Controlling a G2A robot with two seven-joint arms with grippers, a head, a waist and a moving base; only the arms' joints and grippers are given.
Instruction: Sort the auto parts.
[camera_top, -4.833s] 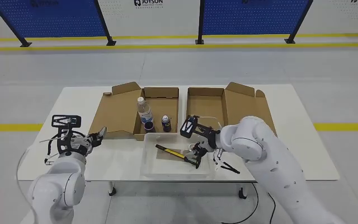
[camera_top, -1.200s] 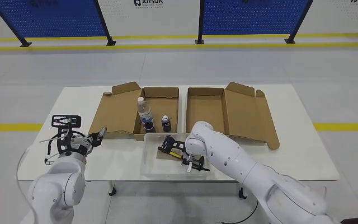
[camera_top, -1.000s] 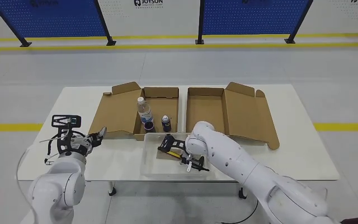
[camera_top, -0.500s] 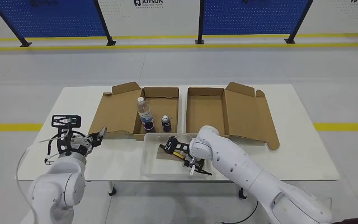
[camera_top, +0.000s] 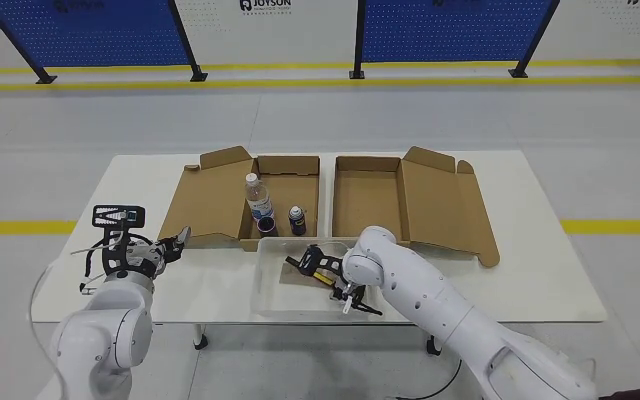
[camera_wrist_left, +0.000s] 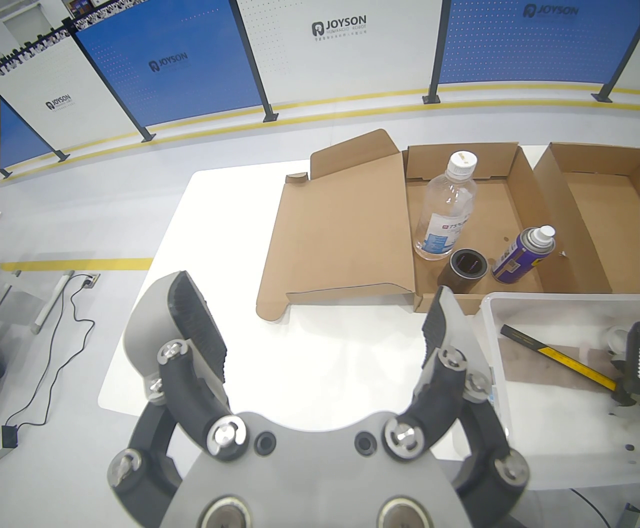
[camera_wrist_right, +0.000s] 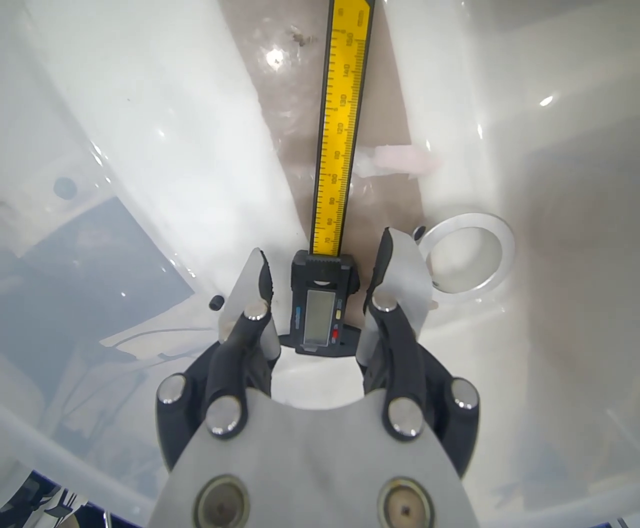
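Note:
A digital caliper (camera_wrist_right: 344, 125) with a yellow scale and a black display head lies in the clear plastic bin (camera_top: 266, 296) at the table's front centre. My right gripper (camera_wrist_right: 325, 255) is down inside the bin, open, one finger on each side of the display head with a small gap on both. From above, the right gripper (camera_top: 336, 280) sits mid-bin over the caliper (camera_top: 321, 279). My left gripper (camera_wrist_left: 310, 290) hangs open and holds nothing, above the table's left part; the top view has it (camera_top: 180, 240) beside the left box.
A metal ring (camera_wrist_right: 507, 250) and a small black screw (camera_wrist_right: 216, 302) lie in the bin by the fingers. The left cardboard box (camera_top: 215, 200) holds a bottle (camera_top: 258, 197), a spray can (camera_top: 297, 219) and a black cylinder (camera_top: 267, 225). The right box (camera_top: 365, 200) is open.
The right arm lowered its gripper almost straight down into the bin from above the caliper. The left arm kept still.

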